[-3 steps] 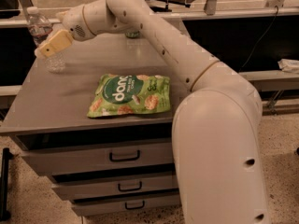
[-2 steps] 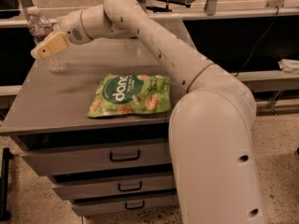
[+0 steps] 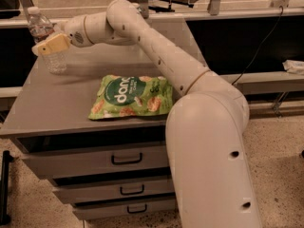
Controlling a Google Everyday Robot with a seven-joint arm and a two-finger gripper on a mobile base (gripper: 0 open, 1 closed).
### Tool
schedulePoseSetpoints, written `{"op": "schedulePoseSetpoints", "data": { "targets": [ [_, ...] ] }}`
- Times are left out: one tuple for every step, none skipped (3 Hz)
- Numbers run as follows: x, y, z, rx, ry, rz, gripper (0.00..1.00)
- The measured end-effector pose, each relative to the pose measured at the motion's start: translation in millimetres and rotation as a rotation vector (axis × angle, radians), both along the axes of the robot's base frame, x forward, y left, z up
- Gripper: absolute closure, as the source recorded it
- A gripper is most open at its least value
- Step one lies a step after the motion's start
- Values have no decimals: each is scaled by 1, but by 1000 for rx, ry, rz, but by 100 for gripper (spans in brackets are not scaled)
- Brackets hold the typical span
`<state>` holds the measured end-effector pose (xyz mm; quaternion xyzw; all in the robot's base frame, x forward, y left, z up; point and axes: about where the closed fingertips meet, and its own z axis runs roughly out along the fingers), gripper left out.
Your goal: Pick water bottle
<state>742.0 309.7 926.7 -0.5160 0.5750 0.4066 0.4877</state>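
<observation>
Bottle (image 3: pixel 42 30) stands upright at the far left corner of the cabinet (image 3: pixel 61 106) top. The gripper (image 3: pixel 50 45) is against the middle of the bottle, in front of it; whether it grips the bottle I cannot tell. A green bag (image 3: pixel 130 96) lies flat near the centre.

Cabinet top (image 3: pixel 71 106) bears snack bag (image 3: pixel 130 96), water bottle (image 3: pixel 42 28); claw (image 3: pixel 50 45) at bottle.

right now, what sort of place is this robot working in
Probably a lab or workshop, not a home: a grey drawer cabinet, a speckled hard floor, and a long bench with a hanging cable behind. The end effector is at the water bottle on the cabinet's back corner.
</observation>
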Motion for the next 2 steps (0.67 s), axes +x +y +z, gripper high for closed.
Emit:
{"op": "schedulePoseSetpoints", "data": {
  "targets": [
    [2,3,-3,23,1,-7,39],
    [-6,3,-1,43,-2,-5,62]
  ]
}}
